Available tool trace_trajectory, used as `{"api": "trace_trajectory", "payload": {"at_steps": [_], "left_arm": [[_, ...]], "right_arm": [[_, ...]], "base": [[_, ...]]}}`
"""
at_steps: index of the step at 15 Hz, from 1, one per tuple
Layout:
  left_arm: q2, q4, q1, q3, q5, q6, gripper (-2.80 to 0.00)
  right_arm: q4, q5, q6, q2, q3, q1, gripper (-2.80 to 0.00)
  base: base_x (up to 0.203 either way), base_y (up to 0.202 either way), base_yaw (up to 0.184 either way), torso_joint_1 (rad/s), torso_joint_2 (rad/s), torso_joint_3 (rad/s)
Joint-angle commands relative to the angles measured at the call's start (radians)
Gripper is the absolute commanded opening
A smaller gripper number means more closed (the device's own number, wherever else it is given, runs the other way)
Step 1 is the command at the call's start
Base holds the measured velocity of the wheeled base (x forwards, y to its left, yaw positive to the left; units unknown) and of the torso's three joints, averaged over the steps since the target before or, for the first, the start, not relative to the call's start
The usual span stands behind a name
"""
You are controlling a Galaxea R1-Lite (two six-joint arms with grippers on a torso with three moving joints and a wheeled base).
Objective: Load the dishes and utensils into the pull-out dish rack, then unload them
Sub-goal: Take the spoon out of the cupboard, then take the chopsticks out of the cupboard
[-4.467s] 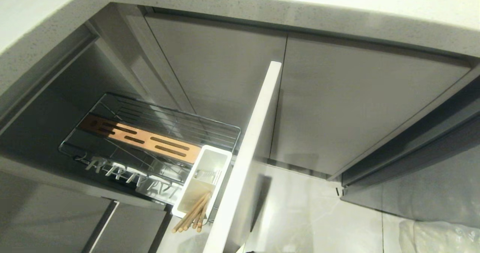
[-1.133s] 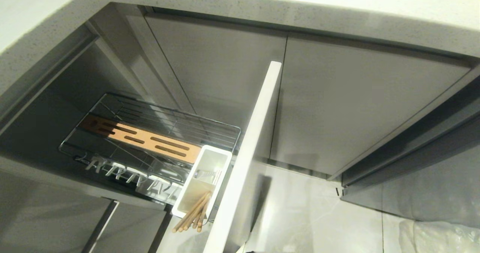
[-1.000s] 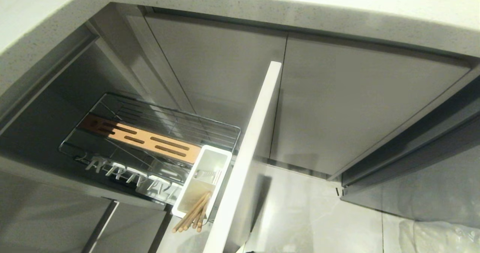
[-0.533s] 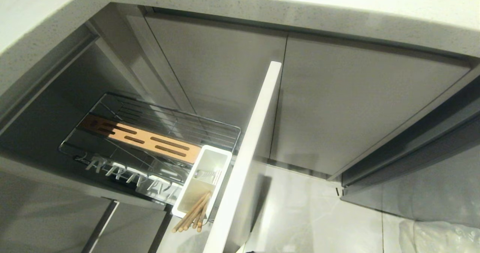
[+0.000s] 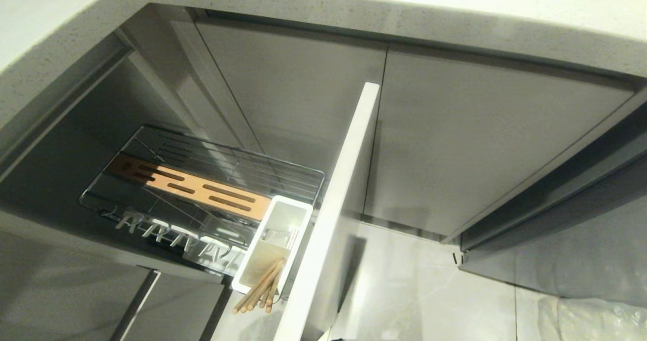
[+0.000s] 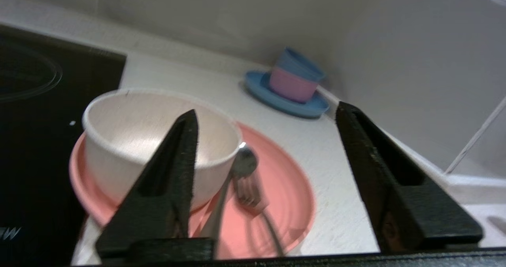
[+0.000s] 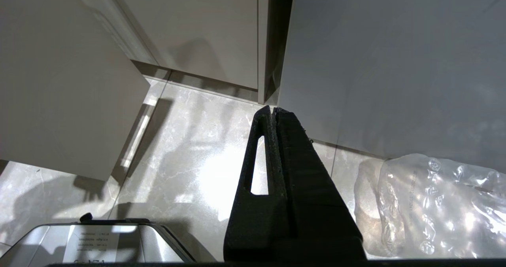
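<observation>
My left gripper (image 6: 267, 108) shows only in the left wrist view, open and empty above the countertop. Below it lies the pink plate (image 6: 288, 188) with the cream bowl (image 6: 130, 140) standing on it. A silver fork (image 6: 249, 194) lies on the plate beside the bowl, and a second slim silver piece with a rounded end (image 6: 244, 164) leans against the bowl. In the head view the pull-out dish rack (image 5: 303, 172) stands pulled out, and the chopsticks (image 5: 260, 290) stick out of its white caddy (image 5: 278, 214). My right gripper (image 7: 272, 109) hangs shut over the floor.
A black cooktop (image 6: 31, 120) borders the pink plate. A blue plate (image 6: 284, 103) with stacked small bowls (image 6: 294, 77) sits by the wall. The rack's pale front panel (image 5: 333, 204) juts out. A plastic bag (image 7: 435, 203) lies on the floor.
</observation>
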Motion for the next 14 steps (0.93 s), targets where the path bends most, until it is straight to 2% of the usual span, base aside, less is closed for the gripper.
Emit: {"api": "trace_trajectory", "payload": {"at_steps": [1,4,5,8,10,12,14], "left_arm": [[-0.001,-0.002,-0.003,-0.051,-0.001,0.002,0.00],[0.001,0.033,-0.008,-0.183,-0.085,0.031,0.00],[0.002,0.064,-0.014,-0.238,-0.116,0.037,-2.80],[0.015,0.231,-0.070,-0.469,-0.219,0.045,-2.80],[0.042,0.398,-0.158,-0.643,-0.276,0.044,-2.80],[0.091,0.625,-0.317,-0.803,-0.297,0.040,-2.80],[0.127,0.799,-0.512,-0.870,-0.300,0.031,-2.80]], "right_arm": [[0.000,0.000,0.000,0.001,0.000,0.000,-2.80],[0.000,0.000,0.000,0.001,0.000,0.000,-2.80],[0.000,0.000,0.000,0.001,0.000,0.000,-2.80],[0.000,0.000,0.000,0.001,0.000,0.000,-2.80],[0.000,0.000,0.000,0.001,0.000,0.000,-2.80],[0.000,0.000,0.000,0.001,0.000,0.000,-2.80],[0.000,0.000,0.000,0.001,0.000,0.000,-2.80]], "base": [[0.000,0.000,0.000,0.000,0.00,0.000],[0.000,0.000,0.000,0.000,0.00,0.000],[0.000,0.000,0.000,0.000,0.00,0.000],[0.000,0.000,0.000,0.000,0.00,0.000],[0.000,0.000,0.000,0.000,0.00,0.000],[0.000,0.000,0.000,0.000,0.00,0.000],[0.000,0.000,0.000,0.000,0.00,0.000]]}}
